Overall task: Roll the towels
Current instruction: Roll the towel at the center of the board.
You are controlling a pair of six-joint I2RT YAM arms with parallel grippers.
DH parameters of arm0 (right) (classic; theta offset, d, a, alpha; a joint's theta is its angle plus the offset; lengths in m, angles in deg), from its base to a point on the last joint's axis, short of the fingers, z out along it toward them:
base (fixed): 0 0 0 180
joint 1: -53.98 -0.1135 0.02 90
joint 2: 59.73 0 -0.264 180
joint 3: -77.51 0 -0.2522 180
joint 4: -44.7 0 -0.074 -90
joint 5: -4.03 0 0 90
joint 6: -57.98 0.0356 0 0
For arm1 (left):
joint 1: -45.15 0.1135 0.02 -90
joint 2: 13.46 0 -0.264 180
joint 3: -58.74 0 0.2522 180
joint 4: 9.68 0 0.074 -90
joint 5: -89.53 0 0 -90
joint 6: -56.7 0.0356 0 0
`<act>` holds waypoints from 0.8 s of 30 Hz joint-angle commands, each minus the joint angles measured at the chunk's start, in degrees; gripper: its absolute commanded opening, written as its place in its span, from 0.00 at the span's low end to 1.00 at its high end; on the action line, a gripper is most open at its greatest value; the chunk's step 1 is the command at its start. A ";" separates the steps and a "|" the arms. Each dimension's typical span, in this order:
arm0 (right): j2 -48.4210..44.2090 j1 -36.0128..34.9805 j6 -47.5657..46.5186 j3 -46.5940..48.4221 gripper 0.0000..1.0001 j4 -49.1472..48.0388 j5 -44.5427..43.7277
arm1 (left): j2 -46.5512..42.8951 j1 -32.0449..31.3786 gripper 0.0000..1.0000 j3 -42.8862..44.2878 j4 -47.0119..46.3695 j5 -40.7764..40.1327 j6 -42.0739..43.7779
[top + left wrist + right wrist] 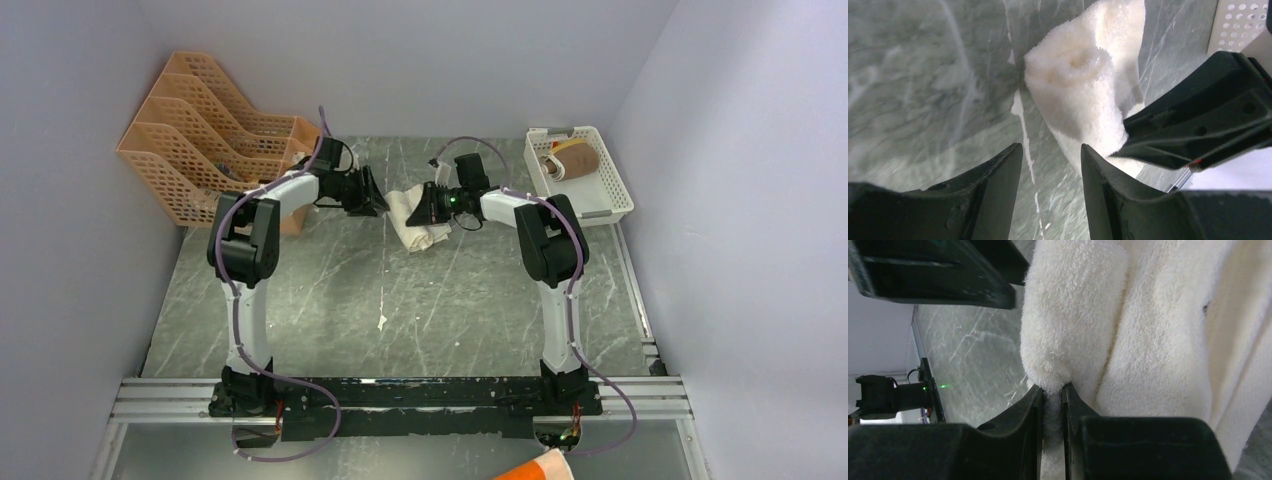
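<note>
cream-white towel (415,225) part rolled, right jaws pinching its fold

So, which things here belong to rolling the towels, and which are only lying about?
For the job: cream-white fluffy cloth towel, pinched by the right gripper; brown-tan rolled cloth towel; open left gripper.
Lying about: white perforated plastic basket; orange perforated plastic file rack.
</note>
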 commanded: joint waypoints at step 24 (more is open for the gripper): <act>-3.68 -22.47 -21.64 14.64 1.00 29.35 -60.68 | 8.99 -3.59 0.57 7.78 -3.25 -1.02 -3.25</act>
